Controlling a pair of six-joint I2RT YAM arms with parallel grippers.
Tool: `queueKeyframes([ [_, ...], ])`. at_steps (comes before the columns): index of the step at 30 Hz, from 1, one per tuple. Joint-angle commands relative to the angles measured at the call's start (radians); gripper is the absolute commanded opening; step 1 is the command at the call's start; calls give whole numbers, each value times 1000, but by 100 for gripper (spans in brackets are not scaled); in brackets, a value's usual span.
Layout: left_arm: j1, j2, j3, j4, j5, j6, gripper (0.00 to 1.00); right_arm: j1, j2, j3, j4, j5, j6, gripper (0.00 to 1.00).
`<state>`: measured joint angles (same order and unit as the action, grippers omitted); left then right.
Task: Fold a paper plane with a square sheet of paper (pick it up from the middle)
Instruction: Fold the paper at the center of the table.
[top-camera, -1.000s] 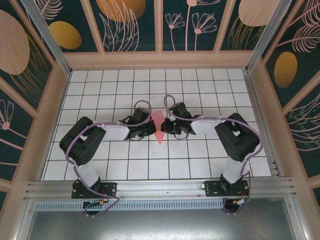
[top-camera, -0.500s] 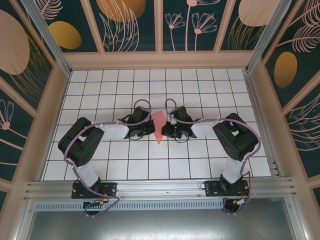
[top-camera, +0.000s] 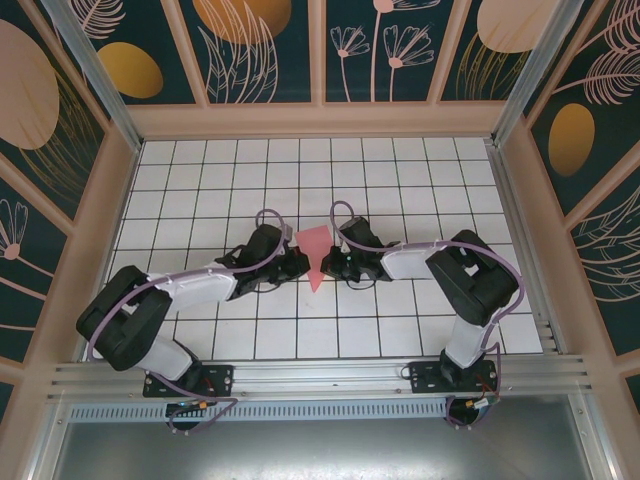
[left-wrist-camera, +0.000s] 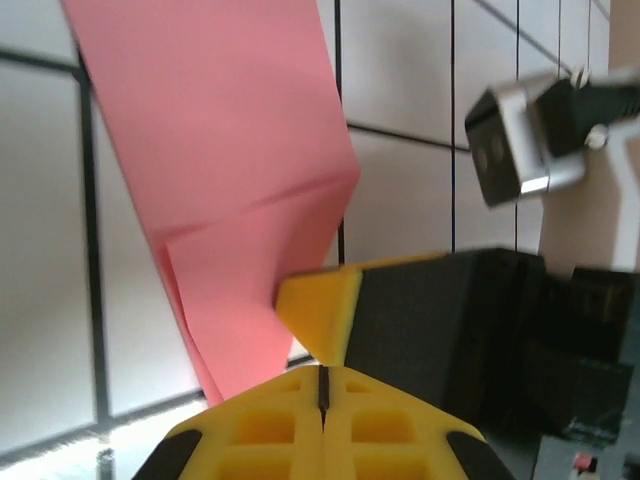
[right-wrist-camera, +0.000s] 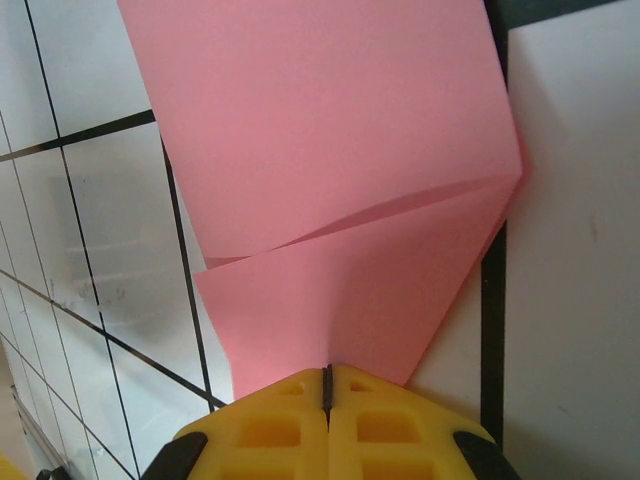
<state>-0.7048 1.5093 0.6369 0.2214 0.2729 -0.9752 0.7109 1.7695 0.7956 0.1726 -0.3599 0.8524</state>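
The pink-red sheet of paper (top-camera: 315, 244) lies on the white grid table, folded into a narrow dart shape whose point faces the near edge. My left gripper (top-camera: 300, 266) is shut beside its left edge with nothing between the fingers; in the left wrist view the paper (left-wrist-camera: 220, 140) lies just left of the left gripper (left-wrist-camera: 325, 378). My right gripper (top-camera: 326, 265) is shut at the right edge. Its shut tips (right-wrist-camera: 327, 376) rest on the paper's (right-wrist-camera: 330, 180) folded flap, and a yellow fingertip (left-wrist-camera: 312, 300) of it touches the paper's edge.
The tiled table (top-camera: 400, 180) is boxed in by wooden-framed walls (top-camera: 320, 120) at the back and sides. An aluminium rail (top-camera: 320, 375) runs along the near edge behind the arm bases. The right wrist's silver camera block (left-wrist-camera: 520, 145) hangs close to my left gripper.
The left gripper has risen and drawn slightly left, the arm's elbow swinging to the left and nearer. Both grippers stay shut at the paper, whose point has shifted slightly left.
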Motion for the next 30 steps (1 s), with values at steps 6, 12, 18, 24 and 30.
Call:
queueKeyframes([
  [6, -71, 104, -9, 72, 48, -63, 0, 1, -64, -16, 36, -21, -3, 0],
  [12, -76, 131, -11, 8, 0, -54, 0, 1, -73, -21, 30, -27, -23, 0],
  [18, -75, 134, -16, -17, -34, -53, 0, 2, -57, -17, 22, -45, -54, 0],
  [24, -76, 147, -17, -9, -35, -56, 0, 8, -35, -11, 9, -62, -71, 0],
  [30, -80, 168, -14, 1, -23, -55, 0, 13, -4, -2, -21, -57, -80, 0],
])
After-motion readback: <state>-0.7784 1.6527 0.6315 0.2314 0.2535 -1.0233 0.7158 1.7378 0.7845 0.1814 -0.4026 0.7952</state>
